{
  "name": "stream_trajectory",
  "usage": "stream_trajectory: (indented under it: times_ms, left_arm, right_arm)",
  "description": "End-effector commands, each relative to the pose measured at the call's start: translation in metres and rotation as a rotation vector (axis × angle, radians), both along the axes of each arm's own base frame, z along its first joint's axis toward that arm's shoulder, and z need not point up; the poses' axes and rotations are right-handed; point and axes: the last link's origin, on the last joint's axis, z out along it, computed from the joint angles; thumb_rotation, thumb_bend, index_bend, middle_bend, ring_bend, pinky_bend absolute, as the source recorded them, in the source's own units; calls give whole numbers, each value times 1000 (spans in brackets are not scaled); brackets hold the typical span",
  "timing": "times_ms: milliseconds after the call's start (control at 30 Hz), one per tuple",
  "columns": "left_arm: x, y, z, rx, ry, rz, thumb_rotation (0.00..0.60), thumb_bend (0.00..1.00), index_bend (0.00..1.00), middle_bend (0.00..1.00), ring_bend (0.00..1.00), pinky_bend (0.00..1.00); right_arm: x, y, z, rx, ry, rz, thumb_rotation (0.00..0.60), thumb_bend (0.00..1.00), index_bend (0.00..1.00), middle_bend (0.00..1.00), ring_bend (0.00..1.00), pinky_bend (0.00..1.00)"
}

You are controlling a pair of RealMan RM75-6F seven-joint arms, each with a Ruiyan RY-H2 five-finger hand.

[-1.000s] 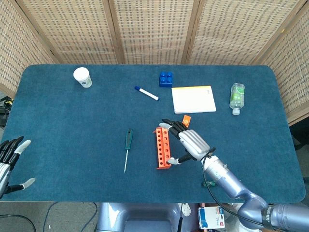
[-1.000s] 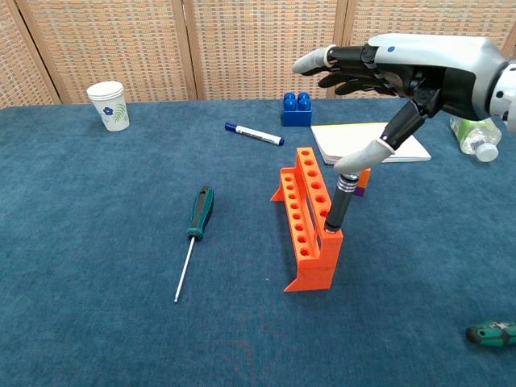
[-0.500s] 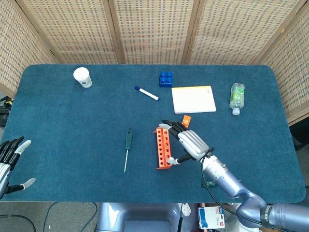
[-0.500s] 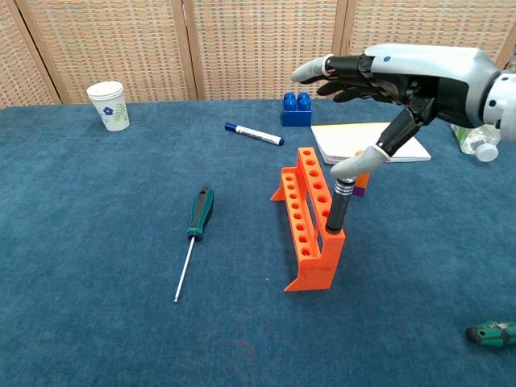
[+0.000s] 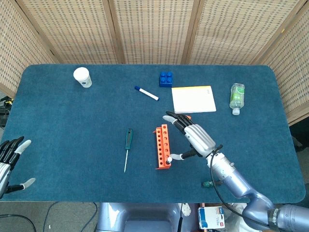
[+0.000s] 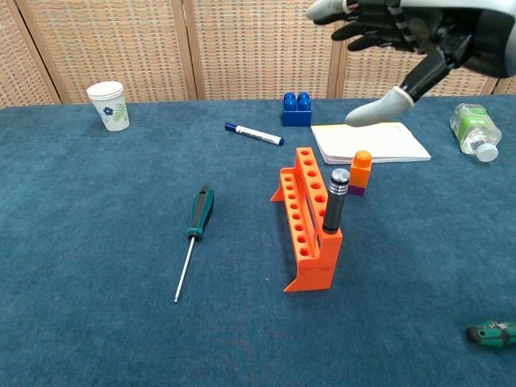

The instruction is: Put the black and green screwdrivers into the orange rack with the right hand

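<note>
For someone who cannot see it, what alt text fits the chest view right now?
A black-handled screwdriver stands upright in an orange plastic rack on a blue cloth table. The robot's open right hand hovers above; a green-handled screwdriver lies left.

The right arm (image 5: pixel 239 180) enters the head view from about five o'clock, silver and jointed, with a black cable running along it, and reaches toward eleven o'clock over the tabletop (image 5: pixel 72 125). Its right hand (image 5: pixel 193 139) is raised, holds nothing, and has its dark fingers (image 5: pixel 176 120) stretched apart toward eleven o'clock, while the pale-tipped thumb (image 5: pixel 175 156) juts out toward nine o'clock. In the chest view this hand sits high at about one o'clock, partly cut by the frame edge. The left hand (image 5: pixel 10 159) shows at eight o'clock in the head view, fingers spread, empty, thumb angled apart
</note>
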Motion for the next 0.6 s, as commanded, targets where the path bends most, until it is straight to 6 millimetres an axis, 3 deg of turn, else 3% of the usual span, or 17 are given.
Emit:
stream_trajectory:
  times_ms: [33,67,100,133,233,367,600]
  left_arm:
    - [0,-1,1,2,-3,0,600,0,0,0,0,0]
    - [0,-1,1,4,-4,-1,600,0,0,0,0,0]
    - [0,-2,2,5,-6,-4,600,0,0,0,0,0]
    - [1,-2,2,5,-7,-5,600,0,0,0,0,0]
    - [1,-3,2,5,-7,-9,600,0,0,0,0,0]
    - [2,-4,0,1,-1,-14,600,0,0,0,0,0]
    - [4,-4,-3,-4,9,-16,600,0,0,0,0,0]
  right_arm:
    - [-9,2,20,-37,22,6,600,0,55,0,0,0]
    - [-16,4,24,-43,52,0,600,0,55,0,0,0]
    - [-45,8,31,-54,183,-29,600,0,55,0,0,0]
    - [-60,13,35,-51,245,-40,600,0,55,0,0,0]
    - [-84,22,38,-43,331,-55,600,0,55,0,0,0]
    - [-143,49,38,-22,516,-99,600,0,55,0,0,0]
    - [-184,80,29,-4,573,-100,600,0,87,0,0,0]
